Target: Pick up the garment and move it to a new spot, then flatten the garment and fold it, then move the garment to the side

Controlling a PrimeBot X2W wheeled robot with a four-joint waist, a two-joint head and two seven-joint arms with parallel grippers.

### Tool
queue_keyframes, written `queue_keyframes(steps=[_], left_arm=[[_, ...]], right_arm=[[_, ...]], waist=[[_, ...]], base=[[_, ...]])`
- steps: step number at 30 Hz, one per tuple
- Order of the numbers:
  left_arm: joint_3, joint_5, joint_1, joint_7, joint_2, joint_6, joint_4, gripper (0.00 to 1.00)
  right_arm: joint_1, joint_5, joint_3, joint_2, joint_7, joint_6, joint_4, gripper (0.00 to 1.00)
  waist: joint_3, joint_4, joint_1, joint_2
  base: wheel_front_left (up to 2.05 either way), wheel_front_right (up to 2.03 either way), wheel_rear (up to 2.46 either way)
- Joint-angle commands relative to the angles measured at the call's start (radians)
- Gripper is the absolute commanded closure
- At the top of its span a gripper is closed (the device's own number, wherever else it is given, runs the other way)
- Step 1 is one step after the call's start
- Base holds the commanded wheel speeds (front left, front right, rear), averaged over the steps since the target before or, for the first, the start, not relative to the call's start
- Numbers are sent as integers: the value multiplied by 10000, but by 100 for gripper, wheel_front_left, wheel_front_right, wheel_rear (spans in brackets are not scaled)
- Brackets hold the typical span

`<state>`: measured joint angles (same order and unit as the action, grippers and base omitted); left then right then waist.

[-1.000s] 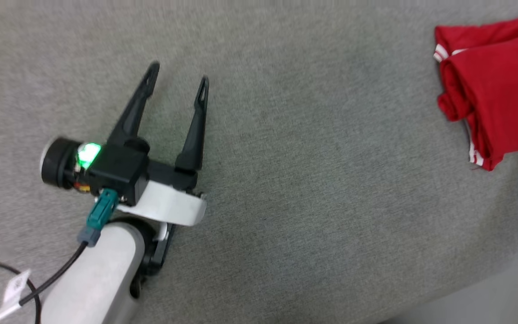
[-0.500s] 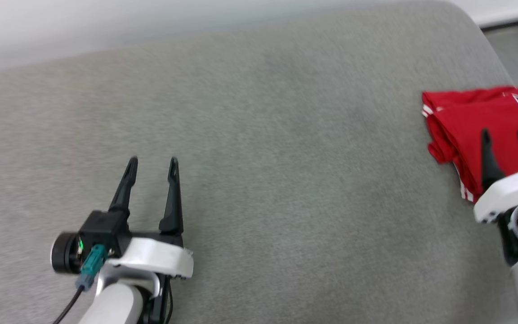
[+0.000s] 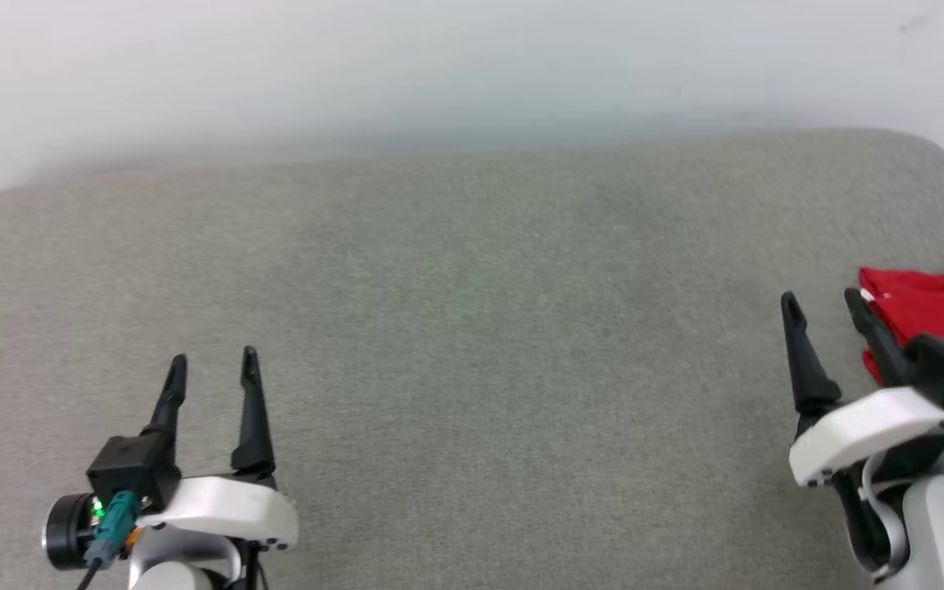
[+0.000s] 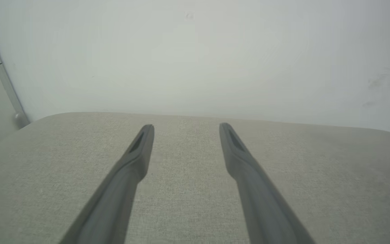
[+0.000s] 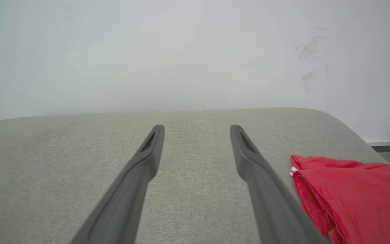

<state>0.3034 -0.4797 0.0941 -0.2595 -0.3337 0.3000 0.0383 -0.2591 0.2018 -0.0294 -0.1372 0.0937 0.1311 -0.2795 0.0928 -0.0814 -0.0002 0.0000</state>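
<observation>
Left tool [image 3: 214, 357] sits at 7 o'clock in my head view, fingers apart and empty, over the grey cloth-covered desk [image 3: 472, 328]. Right tool [image 3: 820, 297] is at 4 o'clock, fingers likewise spread, gripping nothing. The red shirt [image 3: 935, 307] lies folded on the desk at 3 o'clock, just beside the right tool's outer finger; I cannot tell whether they touch. Pale wall [image 3: 439, 74] at 12 o'clock.

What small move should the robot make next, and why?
Probably none beyond resting both arms: the red jersey lies folded at the right side of the grey fabric surface, and the left end effector and right end effector are open, empty.
</observation>
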Motion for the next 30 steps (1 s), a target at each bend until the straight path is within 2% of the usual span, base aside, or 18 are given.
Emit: queue_keyframes(steps=[1,7,14,20,30], left_arm=[[-98,-8,-162,-49,-85,-39,45,0],[-208,71,-543,-62,-363,-262,138,0],[49,-46,-1124,26,-575,-589,175,0],[239,-2,-1406,40,-633,-668,157,0],[347,58,-1286,75,-685,-683,199,0]], right_arm=[[404,-73,0,79,-130,-7,414,0],[1549,-261,46,436,-682,-7,2132,0],[2715,-399,49,663,-1120,-7,3347,0],[3311,-548,-47,782,-1387,-7,3937,0],[3407,-733,-1,839,-1603,-7,4244,0]], waist=[[-267,246,2,0],[-568,244,2,0],[-1014,138,2,0],[-1212,57,2,0],[-1243,33,2,0]], base=[[0,0,0],[0,0,0],[0,0,0],[0,0,0],[0,0,0]])
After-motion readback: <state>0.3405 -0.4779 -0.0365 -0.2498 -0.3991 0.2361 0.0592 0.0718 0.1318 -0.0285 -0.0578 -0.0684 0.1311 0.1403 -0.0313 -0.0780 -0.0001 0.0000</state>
